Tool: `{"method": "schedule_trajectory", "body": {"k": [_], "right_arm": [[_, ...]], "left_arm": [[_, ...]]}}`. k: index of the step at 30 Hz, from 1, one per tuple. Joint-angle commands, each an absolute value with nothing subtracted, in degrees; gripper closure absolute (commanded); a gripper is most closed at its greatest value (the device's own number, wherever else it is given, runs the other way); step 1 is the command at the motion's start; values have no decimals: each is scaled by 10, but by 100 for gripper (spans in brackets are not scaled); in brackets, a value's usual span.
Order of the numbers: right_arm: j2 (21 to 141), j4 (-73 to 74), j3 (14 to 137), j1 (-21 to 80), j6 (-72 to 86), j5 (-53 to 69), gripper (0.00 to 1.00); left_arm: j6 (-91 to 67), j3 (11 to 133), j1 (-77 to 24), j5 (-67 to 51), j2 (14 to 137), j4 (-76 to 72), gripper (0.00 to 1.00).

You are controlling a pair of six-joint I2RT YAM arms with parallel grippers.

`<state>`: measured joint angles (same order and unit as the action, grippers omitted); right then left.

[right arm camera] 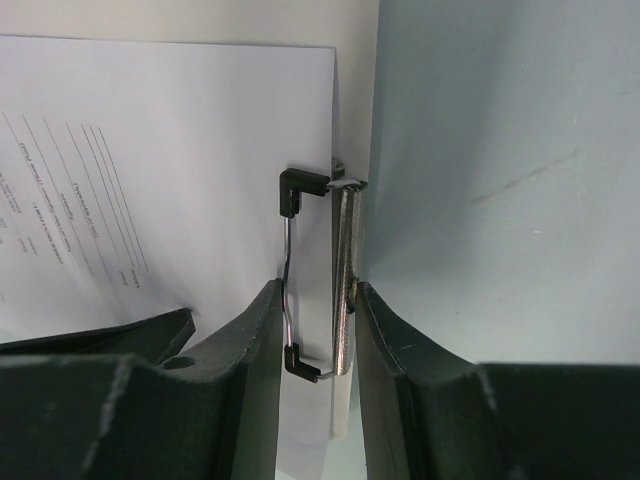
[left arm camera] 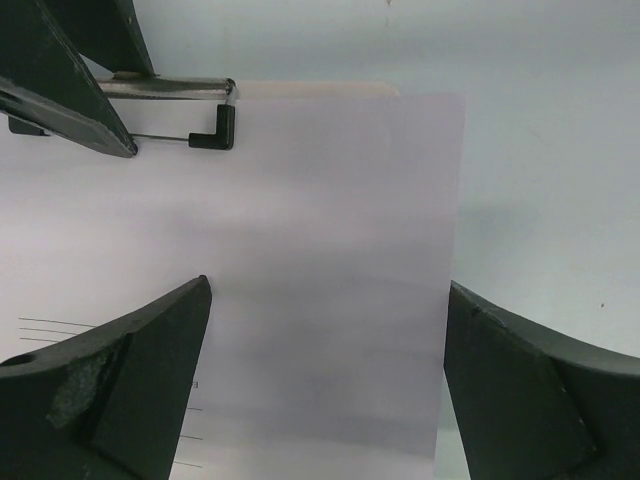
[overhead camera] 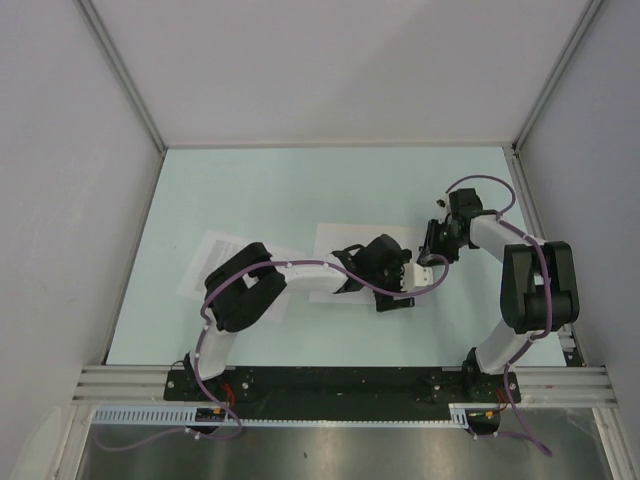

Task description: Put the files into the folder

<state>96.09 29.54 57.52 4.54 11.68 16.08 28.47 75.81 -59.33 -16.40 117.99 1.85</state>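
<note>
Your right gripper (right arm camera: 318, 288) is closed narrowly on the clip (right arm camera: 342, 260) at the short edge of the folder (right arm camera: 356, 100), its fingers straddling the wire handle and metal bar. Your left gripper (left arm camera: 328, 285) hangs spread wide over the printed sheet (left arm camera: 330, 200), which lies on the folder with its edge at the clip. The other sheet (overhead camera: 203, 262) lies well apart on the table, partly under your left arm (overhead camera: 300, 270).

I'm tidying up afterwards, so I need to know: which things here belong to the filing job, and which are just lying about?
Job: folder; clip; printed sheet lying on the folder; second printed sheet, off to the left.
Not the job: table; side walls. Nothing else loose shows.
</note>
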Motion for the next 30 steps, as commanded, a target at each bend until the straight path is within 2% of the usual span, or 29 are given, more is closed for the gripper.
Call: {"method": "schedule_trajectory", "body": {"k": [1,9,20,30], "right_arm": [[947,294,593,32,109,222,100],[955,290,593,29,98,215,100],[962,291,593,40,98,208,100],[956,301,594,40,94,207,100]], "left_arm": [[304,744,-587,-165,1199,50,5],[339,744,-588,-127,1200,63,4],[382,732,-617,-8,1186,47,1],[391,731,-611,-24,1188,43,2]]}}
